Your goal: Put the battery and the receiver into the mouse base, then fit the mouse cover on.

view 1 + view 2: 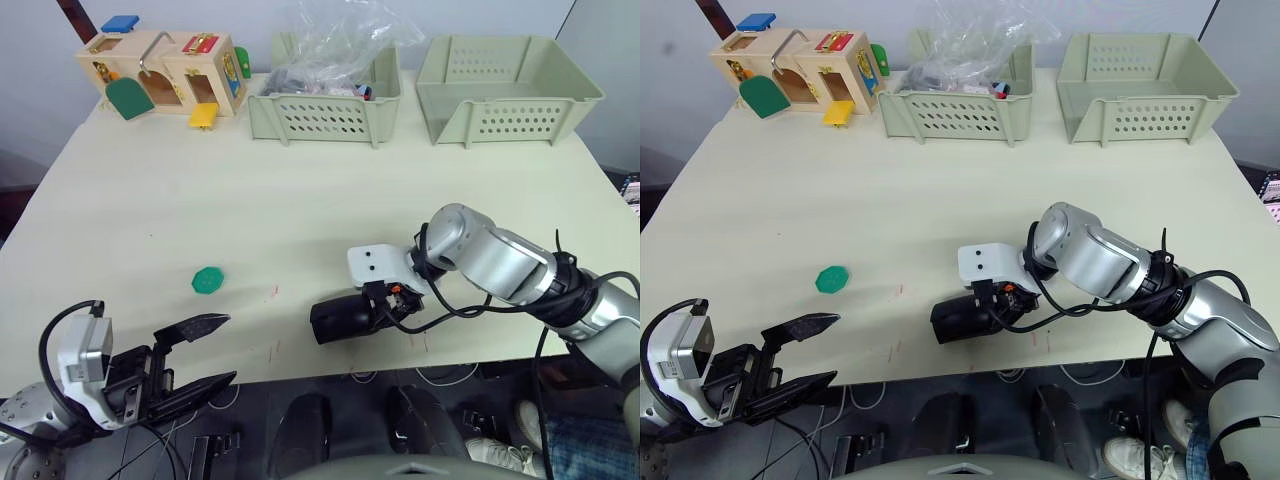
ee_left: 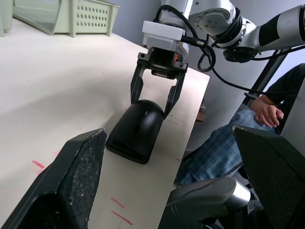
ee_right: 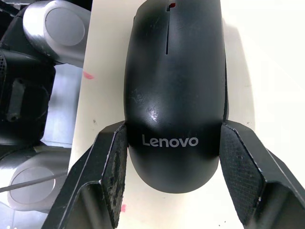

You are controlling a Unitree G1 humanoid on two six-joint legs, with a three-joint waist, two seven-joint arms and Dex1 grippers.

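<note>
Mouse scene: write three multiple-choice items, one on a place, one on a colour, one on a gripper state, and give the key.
1. Where does the mouse lie?
A. In a basket
B. On the table near its front edge
C. On the wooden toy house

2. What colour is the small disc on the table?
A. Green
B. Red
C. Blue

3. How does the right gripper stand?
A. Far from the mouse
B. Lifting the mouse clear of the table
C. A finger on each side of the mouse's rear, the mouse on the table

Key: 1 B, the mouse sits by the front edge. 2 A, the disc is green. 3 C, the right wrist view shows both fingers flanking the cover.
</note>
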